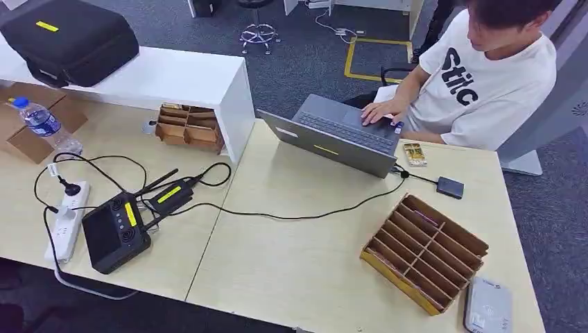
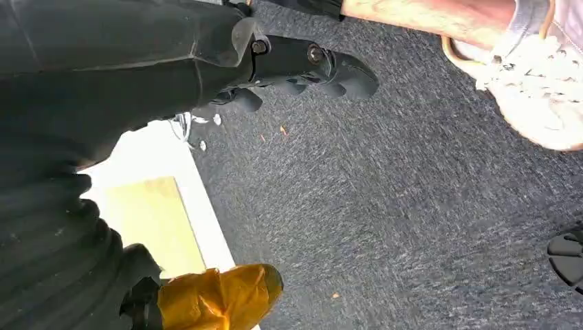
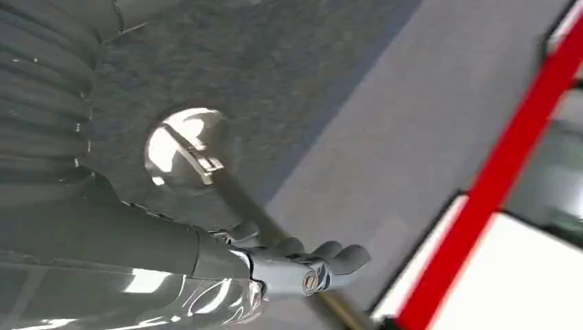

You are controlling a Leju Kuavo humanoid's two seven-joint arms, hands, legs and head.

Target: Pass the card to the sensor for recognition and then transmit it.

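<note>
- The task looks not yet begun: a card-like thing lies on the tabletop beside the laptop.
- The grey sensor waits near the cardboard organizer.
- The left hand and right hand hang over the floor, fingers extended, holding nothing.

Office or lab workspace. Pale wood desks pushed together on grey carpet; a person types at a laptop. Power strip, cables, handheld controller, black equipment case, cardboard divider tray, yellow floor tape.
</note>
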